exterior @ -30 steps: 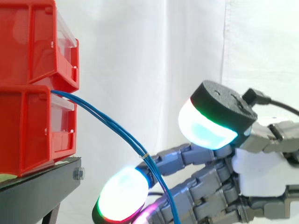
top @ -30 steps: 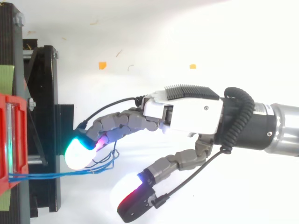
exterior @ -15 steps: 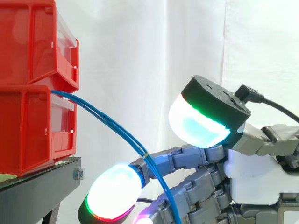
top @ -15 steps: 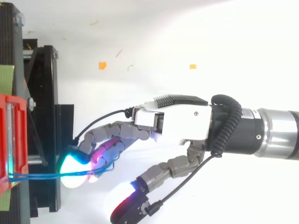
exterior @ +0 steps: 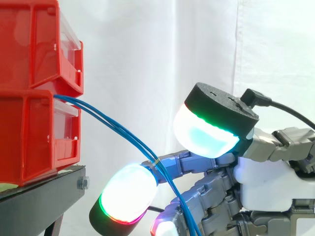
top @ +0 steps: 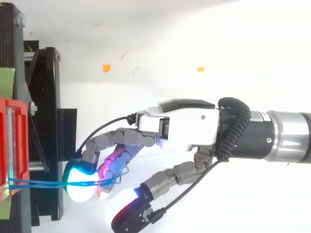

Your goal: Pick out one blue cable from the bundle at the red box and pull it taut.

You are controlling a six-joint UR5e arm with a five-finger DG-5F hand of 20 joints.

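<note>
Got the hand (top: 184,128) parked just off the red box (exterior: 34,132), right at the sagging blue cables (exterior: 113,129), prob to single one out. Can't tell if clamped on any.

text: none legible | labels: none readable on red bins (exterior: 34,123) | numbers: none | signs: none

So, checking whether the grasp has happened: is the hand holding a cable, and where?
Cannot be told. The blue cables run from the red bin down across the hand, but no clear grip on any shows.
</note>
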